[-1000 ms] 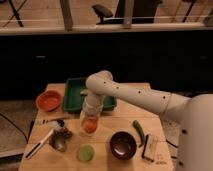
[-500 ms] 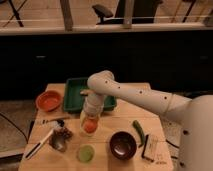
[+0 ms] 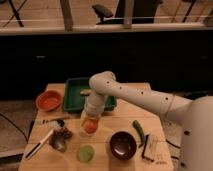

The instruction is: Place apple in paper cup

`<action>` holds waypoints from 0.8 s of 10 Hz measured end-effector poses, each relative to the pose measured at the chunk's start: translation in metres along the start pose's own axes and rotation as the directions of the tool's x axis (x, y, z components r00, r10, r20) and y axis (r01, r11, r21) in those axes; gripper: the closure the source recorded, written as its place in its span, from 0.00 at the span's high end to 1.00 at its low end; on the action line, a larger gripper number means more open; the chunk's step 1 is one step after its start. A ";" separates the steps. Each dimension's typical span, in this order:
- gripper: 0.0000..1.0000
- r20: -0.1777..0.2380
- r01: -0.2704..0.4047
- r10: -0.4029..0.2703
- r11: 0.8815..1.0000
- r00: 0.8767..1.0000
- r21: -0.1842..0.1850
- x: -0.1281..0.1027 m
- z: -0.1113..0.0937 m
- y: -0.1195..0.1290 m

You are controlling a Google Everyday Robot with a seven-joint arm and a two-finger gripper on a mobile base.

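one gripper (image 3: 90, 120), clamped on the apple (image 3: 90, 126), hangs just before the tray (image 3: 75, 95). placing is in hand; next, release over the unseen paper cup.

Office-like space: a swivel chair (image 3: 102, 10) stands behind a railing (image 3: 150, 27).

One camera looks from high over the near edge of the surface (image 3: 114, 120), tilted down and forward at middling range. The whole surface shows, with the gripper (image 3: 90, 123) near frame centre, jaws closed on the apple (image 3: 90, 127).
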 end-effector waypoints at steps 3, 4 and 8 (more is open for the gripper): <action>0.04 0.005 -0.017 0.017 1.000 1.000 0.016 0.001 0.001 -0.001; 0.05 0.006 -0.023 0.023 1.000 1.000 0.021 0.001 0.000 0.001; 0.11 0.013 -0.037 0.036 0.999 0.999 0.037 0.003 0.001 0.001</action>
